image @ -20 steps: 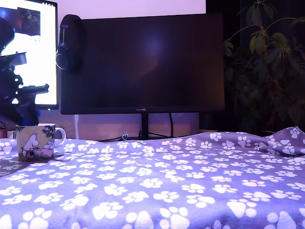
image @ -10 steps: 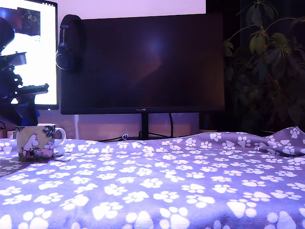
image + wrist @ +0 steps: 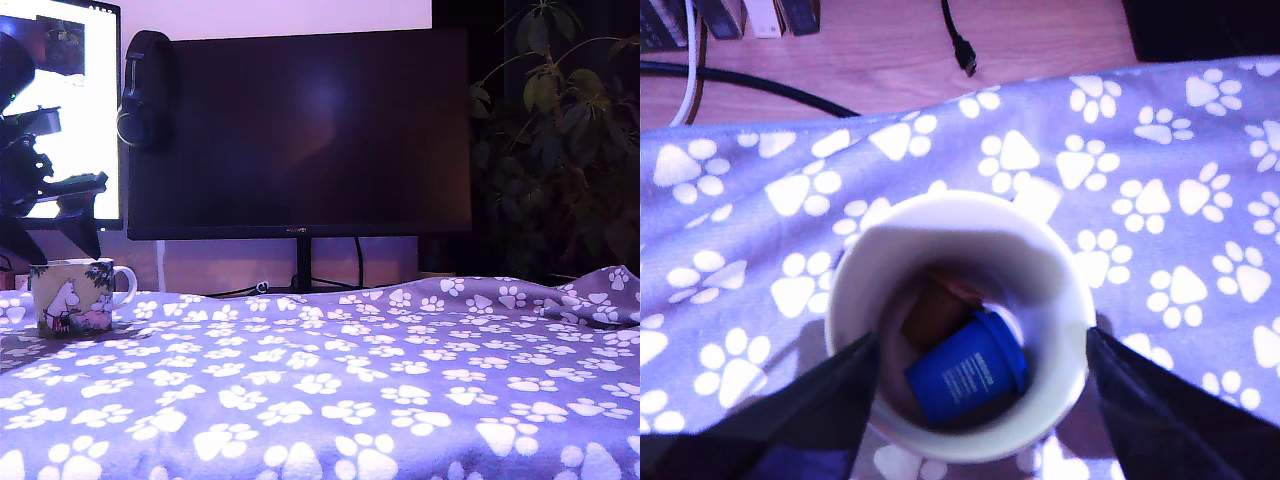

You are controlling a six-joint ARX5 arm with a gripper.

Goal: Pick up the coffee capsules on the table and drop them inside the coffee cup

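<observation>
Spread wide, the pincer [image 3: 975, 400] is seen from the wrist view with one dark finger [image 3: 790, 420] on each side of the coffee cup [image 3: 960, 320], outside its white rim, and nothing is held between them. Inside the coffee cup a blue coffee capsule [image 3: 968, 380] is seen lying tilted on its side, with a brown capsule [image 3: 935, 315] partly hidden just beside it, deeper in the cup. The coffee cup is stood upright on the worktop [image 3: 350, 390], which is draped in a purple-blue cloth printed all over with white paw prints. In the exterior view the coffee cup [image 3: 72, 297] is found near the far edge of the worktop at the exterior view's left, its white handle turned toward the exterior view's right. The dark arm [image 3: 40, 190] is seen directly above and behind the coffee cup. Behind the coffee cup a lit screen [image 3: 75, 110] is placed, and to the exterior view's right of it a large dark monitor [image 3: 300, 130] is stood on a thin stand. A leafy plant [image 3: 560, 140] is seen well apart from the coffee cup, at the exterior view's far right. Beyond the cloth's edge, bare wood and a black cable [image 3: 958, 35] are shown in the wrist view.
</observation>
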